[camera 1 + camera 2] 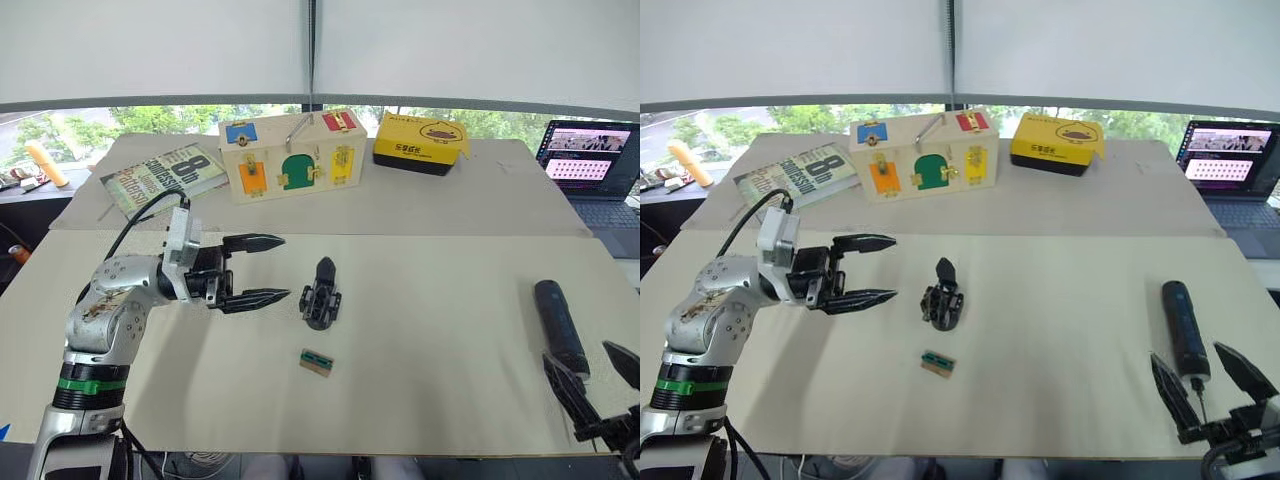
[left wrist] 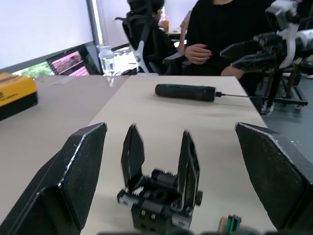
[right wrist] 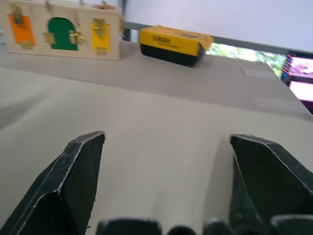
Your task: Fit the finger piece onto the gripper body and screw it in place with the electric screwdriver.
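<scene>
Black linkage gripper body (image 1: 321, 294) sits on the pale beige counter (image 1: 430, 380). The thick cylindrical electric screwdriver (image 1: 560, 325) is dark blue-black. A light wooden latch board (image 1: 291, 155) carries blue, orange, green, yellow and red panels; the flat cardboard box (image 1: 420, 142) is yellow over black.

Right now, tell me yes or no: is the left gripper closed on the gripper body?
No. The left gripper is open, its fingers spread beside the gripper body, which sits untouched on the table.
</scene>
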